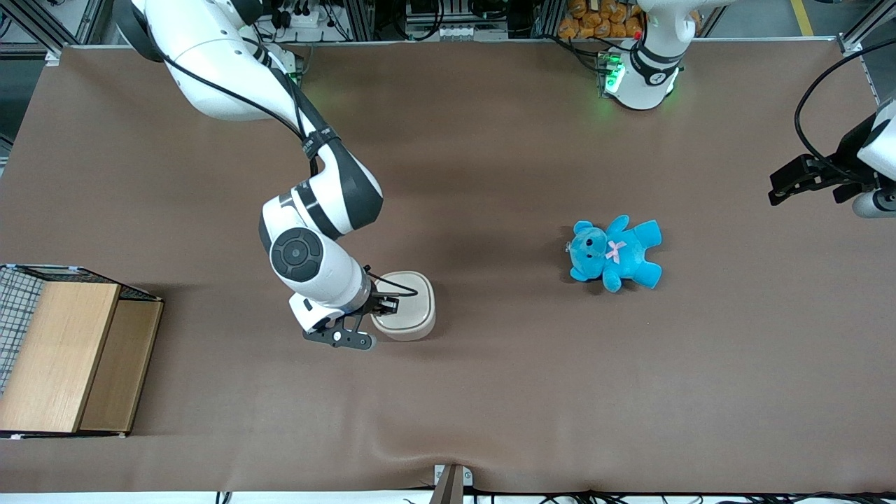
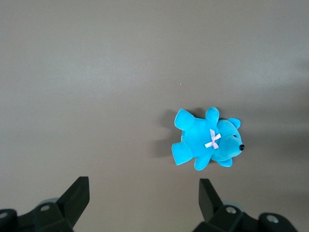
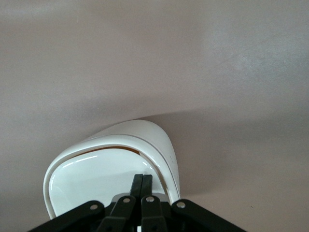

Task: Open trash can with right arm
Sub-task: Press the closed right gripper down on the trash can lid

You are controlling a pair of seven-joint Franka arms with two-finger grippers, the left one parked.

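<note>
Gripper (image 3: 143,186) status: clenched, with both fingers pressed flat against each other and nothing between them; the fingertips sit on the smooth lid of the trash can (image 1: 409,308), at the edge toward the working arm's end of the table. In the front view the gripper (image 1: 385,305) projects sideways from the wrist of the right arm (image 1: 308,255), which reaches down over the table (image 1: 490,392) from its base. In the right wrist view the trash can (image 3: 120,164) shows a glossy cream-white lid set inside a raised rounded rim, with a thin dark gap along the rim's inner edge farthest from the fingers. The body is a rounded square with no clear long axis; it stands upright, lid facing up, and the lid appears level with the rim. The can stands on the brown table surface, somewhat nearer the front camera than the table's middle. Count: 1 trash can, 1 blue teddy (image 1: 616,253), 1 wooden box (image 1: 73,357). The teddy lies flat on its back, well apart from the can, toward the parked arm's end of the table, with 1 pink bow on its chest. The wooden box sits at the working arm's end, set in a wire-mesh frame (image 1: 17,308).
</note>
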